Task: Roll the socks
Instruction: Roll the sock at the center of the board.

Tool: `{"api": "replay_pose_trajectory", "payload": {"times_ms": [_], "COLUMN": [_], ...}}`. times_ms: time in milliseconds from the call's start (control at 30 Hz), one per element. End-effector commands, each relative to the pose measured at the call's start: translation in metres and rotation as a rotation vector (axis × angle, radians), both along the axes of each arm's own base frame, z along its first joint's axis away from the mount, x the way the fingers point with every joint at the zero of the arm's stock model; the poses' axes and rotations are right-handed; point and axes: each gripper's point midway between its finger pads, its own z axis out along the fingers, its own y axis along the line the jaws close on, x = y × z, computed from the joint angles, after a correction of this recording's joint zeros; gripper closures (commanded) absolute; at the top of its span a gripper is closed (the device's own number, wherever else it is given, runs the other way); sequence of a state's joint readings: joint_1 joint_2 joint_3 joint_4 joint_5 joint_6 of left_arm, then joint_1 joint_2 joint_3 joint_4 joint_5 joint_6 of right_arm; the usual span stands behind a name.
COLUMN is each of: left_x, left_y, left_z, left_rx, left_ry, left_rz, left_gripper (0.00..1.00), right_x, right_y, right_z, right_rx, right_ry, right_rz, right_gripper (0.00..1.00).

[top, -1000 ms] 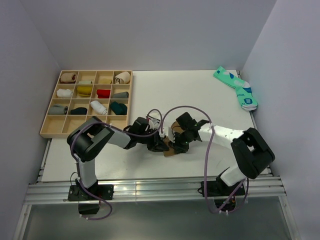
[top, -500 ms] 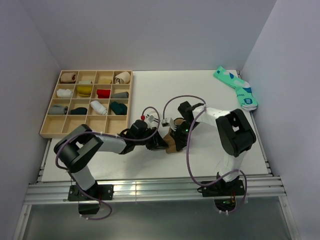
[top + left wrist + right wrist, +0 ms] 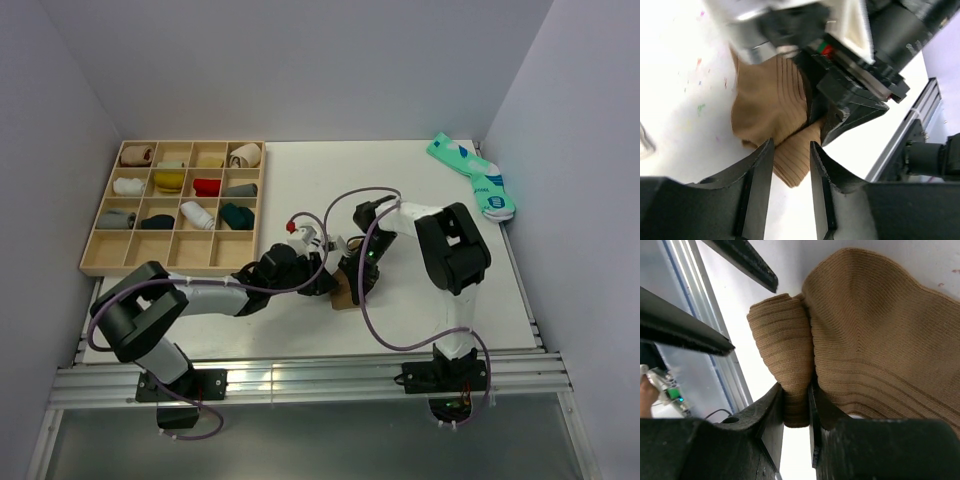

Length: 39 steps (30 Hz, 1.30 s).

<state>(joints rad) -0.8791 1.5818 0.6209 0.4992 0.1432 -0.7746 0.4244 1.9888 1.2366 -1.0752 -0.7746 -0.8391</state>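
Note:
The tan-brown sock (image 3: 343, 294) lies bunched on the table's near middle, between both grippers. My left gripper (image 3: 322, 281) is at its left edge. In the left wrist view my gripper (image 3: 790, 146) has its jaws close together just above the ribbed end of the sock (image 3: 771, 100), with nothing between them. My right gripper (image 3: 358, 279) is at its right edge. In the right wrist view my gripper (image 3: 796, 390) is shut on a rolled fold of the sock (image 3: 875, 330). The teal pair (image 3: 472, 177) lies at the far right corner. No loose white sock is in view.
A wooden compartment tray (image 3: 100, 262) at the far left holds several rolled socks. The right gripper's black body (image 3: 855, 95) sits right against the sock, close to my left fingers. The table's near edge and metal rail (image 3: 300, 375) lie just behind the arms.
Both grippers stayed at the tan sock. The left arm's elbow swung down and left, the right arm's elbow folded in over the table, and the sock shifted slightly.

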Motion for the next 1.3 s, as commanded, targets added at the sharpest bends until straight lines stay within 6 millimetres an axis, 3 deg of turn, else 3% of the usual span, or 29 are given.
{"api": "replay_pose_trajectory", "payload": {"times_ms": [0, 400, 767, 933, 1267], "left_x": [0.006, -0.012, -0.023, -0.023, -0.027], "left_y": [-0.008, -0.031, -0.036, -0.035, -0.035], "left_z": [0.007, -0.009, -0.007, -0.014, -0.007], "left_rx": [0.005, -0.060, -0.108, -0.077, -0.086], "left_ry": [-0.143, -0.148, -0.136, -0.135, -0.149], "left_rz": [-0.058, -0.238, -0.286, -0.287, -0.298], "left_gripper": [0.60, 0.54, 0.50, 0.50, 0.51], "right_x": [-0.001, 0.003, 0.006, 0.006, 0.004], "right_y": [0.000, -0.003, -0.004, -0.004, -0.007], "right_z": [0.011, 0.005, 0.001, 0.002, -0.001], "right_rx": [0.011, -0.017, -0.039, -0.038, -0.048], "right_ry": [0.046, 0.105, 0.123, 0.125, 0.130], "right_rz": [-0.003, -0.034, -0.061, -0.064, -0.063], "right_gripper": [0.85, 0.85, 0.85, 0.85, 0.86]}}
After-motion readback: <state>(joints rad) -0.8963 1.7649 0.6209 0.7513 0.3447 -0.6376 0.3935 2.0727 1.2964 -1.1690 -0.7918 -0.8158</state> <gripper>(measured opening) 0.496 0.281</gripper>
